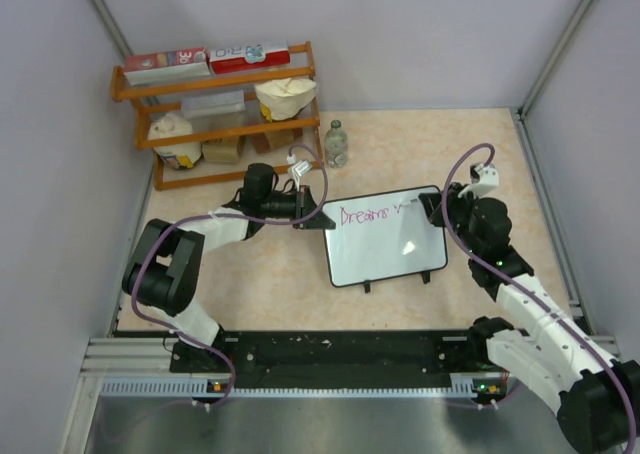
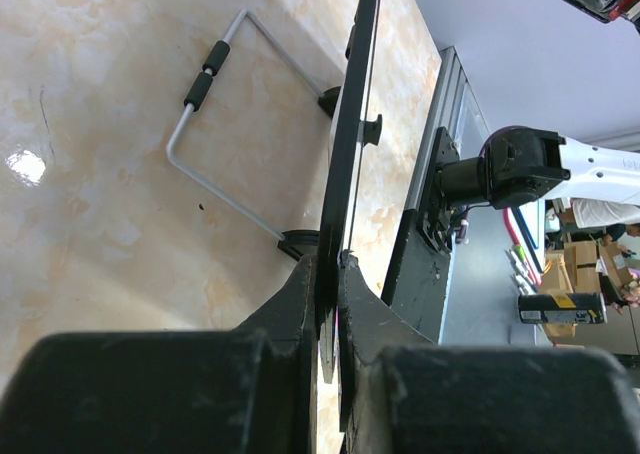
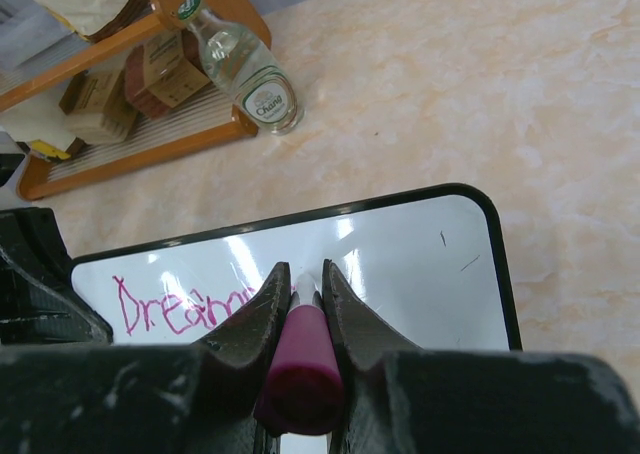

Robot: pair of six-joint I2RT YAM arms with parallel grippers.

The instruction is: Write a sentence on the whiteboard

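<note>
The whiteboard (image 1: 395, 249) stands tilted on the table's middle, black-framed, on small black feet. Pink writing "Dreams" (image 1: 362, 215) runs along its top left, with a small pink stroke further right. My left gripper (image 1: 312, 214) is shut on the board's left edge; the left wrist view shows the frame (image 2: 345, 189) edge-on between the jaws. My right gripper (image 1: 432, 206) is shut on a pink marker (image 3: 300, 359), its tip against the board (image 3: 420, 269) just right of "Dreams" (image 3: 180, 307).
A wooden rack (image 1: 220, 114) with boxes and bags stands at the back left. A clear water bottle (image 1: 336, 144) stands beside it, just behind the board. The board's wire stand (image 2: 215, 144) rests on the table behind it. Grey walls close in on three sides.
</note>
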